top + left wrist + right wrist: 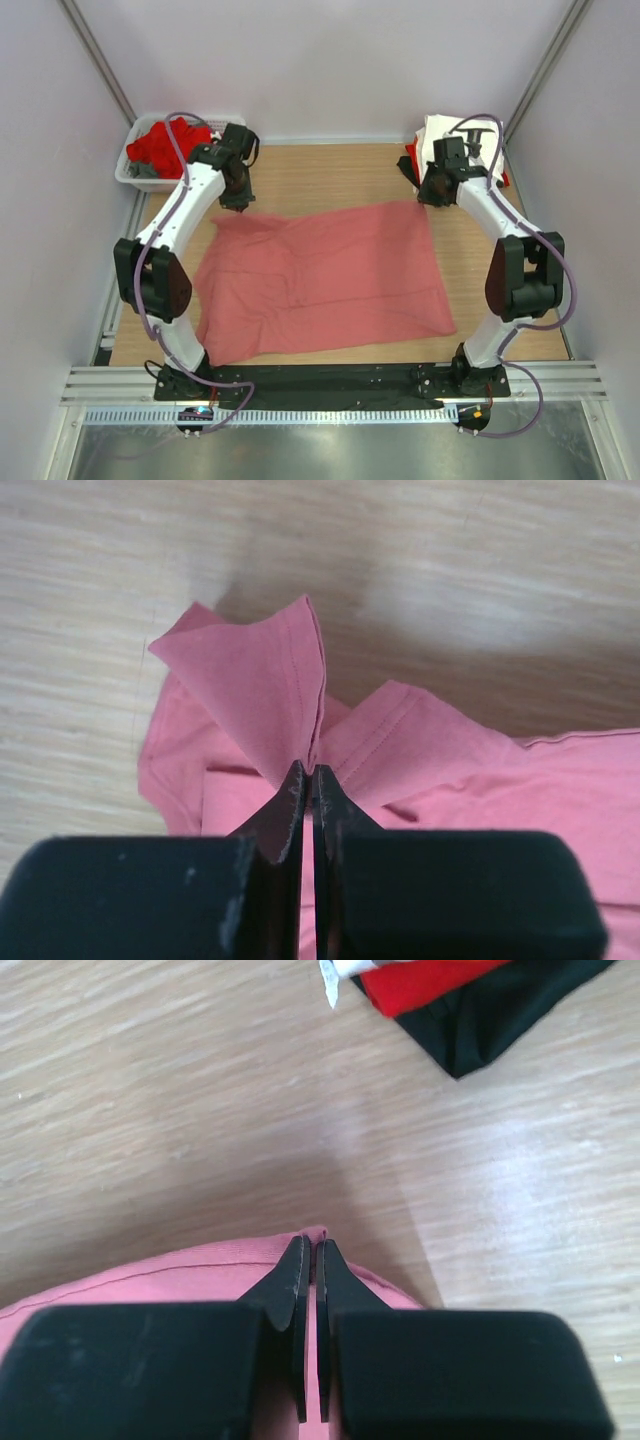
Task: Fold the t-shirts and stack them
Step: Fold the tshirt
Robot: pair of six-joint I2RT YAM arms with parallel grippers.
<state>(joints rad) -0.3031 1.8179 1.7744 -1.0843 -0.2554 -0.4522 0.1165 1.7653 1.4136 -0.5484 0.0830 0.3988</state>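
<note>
My left end effector and right end effector are both clamped on far corners of the large salmon-pink cloth t-shirt.

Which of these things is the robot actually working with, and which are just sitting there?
Part of the job: pink t-shirt, pinched by the left gripper and right gripper; red t-shirts at far left; shirt pile in the far right corner.
Just there: white basket; wooden table.

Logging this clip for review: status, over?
Left gripper shut on salmon-pink t-shirt, far-left corner. Right gripper shut on far-right corner. Folded t-shirt stack far right, not in the way.
</note>
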